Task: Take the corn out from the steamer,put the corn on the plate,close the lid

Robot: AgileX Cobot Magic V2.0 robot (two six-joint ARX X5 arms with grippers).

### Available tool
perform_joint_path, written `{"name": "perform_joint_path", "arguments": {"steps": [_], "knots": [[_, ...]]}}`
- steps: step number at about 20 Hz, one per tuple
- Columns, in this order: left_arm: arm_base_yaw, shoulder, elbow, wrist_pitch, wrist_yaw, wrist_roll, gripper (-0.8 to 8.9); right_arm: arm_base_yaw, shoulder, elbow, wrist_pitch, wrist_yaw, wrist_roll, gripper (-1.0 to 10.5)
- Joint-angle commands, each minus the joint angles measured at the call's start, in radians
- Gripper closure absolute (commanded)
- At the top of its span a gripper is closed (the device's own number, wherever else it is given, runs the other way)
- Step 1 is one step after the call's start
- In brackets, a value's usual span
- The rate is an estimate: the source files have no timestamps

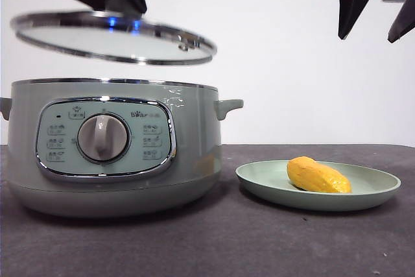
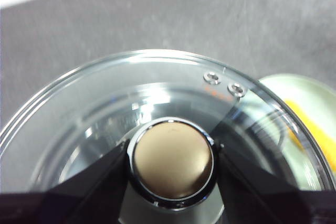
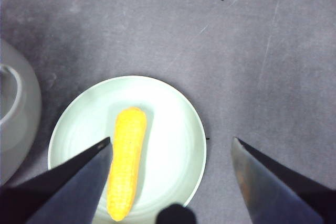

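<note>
Left pincer pinches lid knob, lid tilted in air above steamer; "Bear" readable on panel, button labels too small. Right pincer spread, high over plate; corn lies on plate, on desk

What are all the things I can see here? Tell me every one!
steamer: one, pale grey-green with a chrome rim, on the table, open.
lid: one, glass with a chrome rim, held tilted in the air above the steamer.
plate: one, pale green, on the table beside the steamer.
corn: one, yellow-orange, lying on the plate.
table: one, dark grey.
left gripper: black, shut on the lid's knob.
right gripper: black, open, above the plate, holding nothing.
</note>
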Motion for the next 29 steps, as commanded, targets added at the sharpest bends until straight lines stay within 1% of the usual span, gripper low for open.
{"name": "perform_joint_path", "arguments": {"steps": [1, 5, 7, 13, 16, 21, 29], "knots": [[-0.004, -0.012, -0.018, 0.053, 0.000, -0.029, 8.23, 0.000, 0.000, -0.008, 0.000, 0.003, -0.001, 5.7], [-0.004, -0.012, -0.055, 0.092, 0.001, -0.034, 8.22, 0.000, 0.000, -0.008, 0.000, 0.003, -0.002, 5.7], [-0.004, -0.012, -0.083, 0.121, 0.002, -0.051, 8.23, 0.000, 0.000, -0.008, 0.001, 0.003, -0.002, 5.7], [-0.004, -0.012, -0.153, 0.132, 0.002, -0.059, 8.23, -0.001, 0.000, -0.008, 0.003, 0.003, -0.002, 5.7], [-0.003, -0.011, -0.163, 0.136, 0.000, -0.058, 8.23, 0.000, 0.000, -0.008, 0.003, 0.003, -0.002, 5.7], [-0.003, -0.011, -0.164, 0.212, 0.001, -0.082, 8.23, 0.000, 0.000, -0.008, 0.006, 0.003, -0.002, 5.7], [-0.004, 0.032, -0.164, 0.181, 0.002, -0.081, 8.23, 0.000, 0.000, -0.008, 0.006, 0.003, -0.002, 5.7]]}}
